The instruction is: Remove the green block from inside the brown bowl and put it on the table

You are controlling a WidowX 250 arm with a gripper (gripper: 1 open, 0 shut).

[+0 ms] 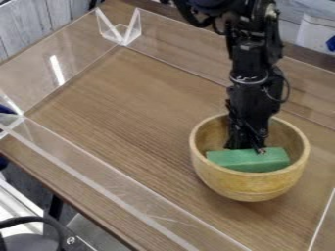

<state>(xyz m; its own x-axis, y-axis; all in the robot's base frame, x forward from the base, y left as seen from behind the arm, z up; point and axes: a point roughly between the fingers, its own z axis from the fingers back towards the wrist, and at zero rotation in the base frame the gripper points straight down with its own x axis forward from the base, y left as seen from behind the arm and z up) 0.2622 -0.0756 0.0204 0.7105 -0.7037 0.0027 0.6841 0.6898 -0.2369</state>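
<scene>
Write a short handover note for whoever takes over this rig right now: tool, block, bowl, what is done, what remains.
The tool is shut, reaching down into the brown bowl, fingertips at the green block; a firm grip cannot be confirmed.
The green block lies inside the bowl, not lifted out.
The bowl stands upright on the table.
Done: reach into the bowl.
Left: lift the block out and set it on the table.

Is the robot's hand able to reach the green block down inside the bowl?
Probably yes. The gripper is down inside the brown bowl, its fingers together right at the green block, and nothing blocks the way.
</scene>
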